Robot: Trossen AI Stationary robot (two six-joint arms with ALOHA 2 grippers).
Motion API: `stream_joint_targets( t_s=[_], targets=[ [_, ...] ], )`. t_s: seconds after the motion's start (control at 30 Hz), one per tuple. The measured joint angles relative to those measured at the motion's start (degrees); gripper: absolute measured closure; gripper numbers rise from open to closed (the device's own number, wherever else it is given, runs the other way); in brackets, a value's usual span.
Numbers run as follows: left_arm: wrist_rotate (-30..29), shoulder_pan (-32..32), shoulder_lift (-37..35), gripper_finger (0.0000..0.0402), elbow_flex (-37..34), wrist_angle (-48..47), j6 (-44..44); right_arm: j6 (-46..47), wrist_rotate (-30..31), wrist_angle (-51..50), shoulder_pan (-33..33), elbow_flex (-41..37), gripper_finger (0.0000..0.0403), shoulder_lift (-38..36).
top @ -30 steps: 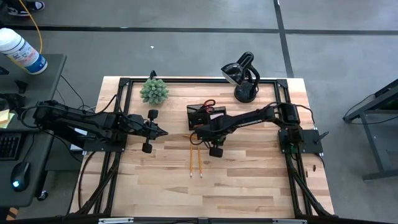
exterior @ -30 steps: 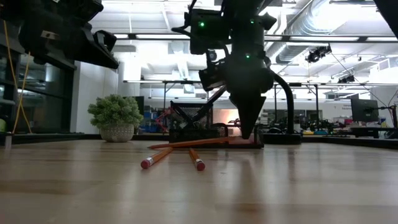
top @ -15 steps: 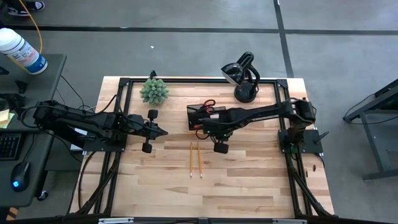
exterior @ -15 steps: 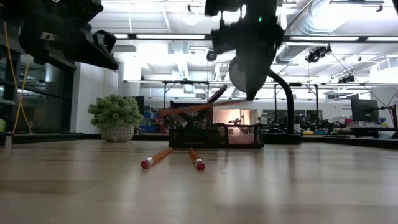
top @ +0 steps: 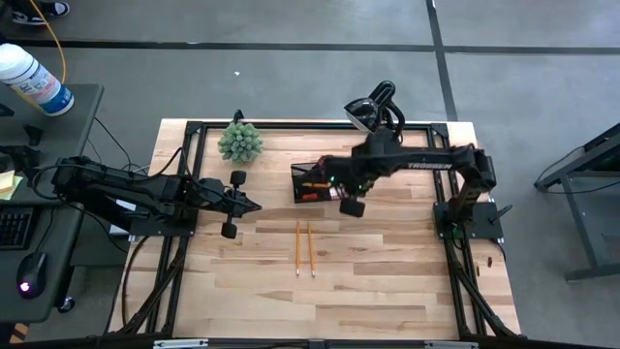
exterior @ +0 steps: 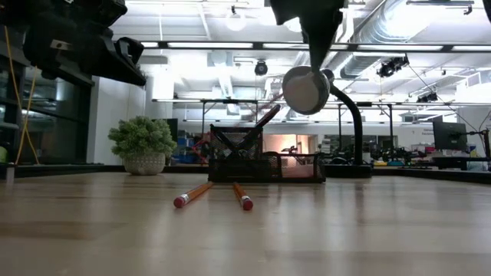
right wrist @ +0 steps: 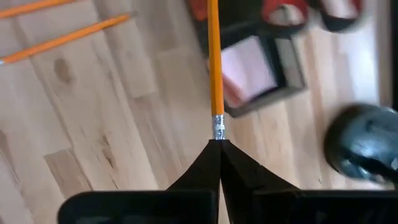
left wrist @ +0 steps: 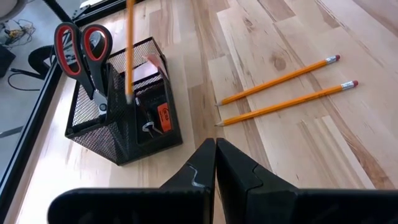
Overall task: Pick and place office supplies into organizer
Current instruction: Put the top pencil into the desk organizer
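Observation:
The organizer [left wrist: 124, 127] is a black mesh tray; red-handled scissors [left wrist: 81, 46] stand in its tall compartment and a pink pad [right wrist: 249, 68] lies in another. My right gripper [right wrist: 219, 144] hangs above the organizer [top: 312, 181], shut on a yellow-orange pencil [left wrist: 129, 50]. Two more pencils [top: 298, 247] [top: 311, 249] lie flat on the table nearer the front. At the table's left, my left gripper [left wrist: 215, 149] is shut and empty above the wood, aimed at the organizer. My right gripper pinches the pencil by its eraser end, with the metal ferrule [right wrist: 217, 129] just clear of the fingertips. The fingers point down from above and the pencil slants off to the left at an angle to them. It is held aslant, its point still above the organizer.
A small green spiky plant [top: 239, 142] stands at the far left of the table and a black desk lamp [top: 380, 124] at the far edge right of the organizer. Bare wood [top: 387, 281] lies in front of the loose pencils.
My right gripper has risen from table height and shifted toward the far right, over the organizer, staying shut. The pencil, which lay near level in front of the organizer, has been lifted clear and is held aslant over the organizer.

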Motion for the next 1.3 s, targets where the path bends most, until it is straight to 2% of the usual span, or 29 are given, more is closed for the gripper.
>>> stream_joint_targets(
  t_s=[0.13,0.43,1.0,1.3],
  targets=[
    [0.0,0.0,0.0,0.0399,0.0,0.0,0.0,1.0,-1.3,-5.2,-3.7,3.4,0.04,0.0],
    [0.0,0.0,0.0,0.0399,0.0,0.0,0.0,-1.5,-1.9,-6.1,-7.4,9.0,0.0401,0.0],
    [0.0,0.0,0.0,0.0399,0.0,0.0,0.0,-7.2,-4.7,-6.1,-6.5,9.7,0.0402,0.1],
    [0.0,0.0,0.0,0.0399,0.0,0.0,0.0,-3.3,-6.0,-4.2,-7.1,9.7,0.0402,0.1]
  ],
)
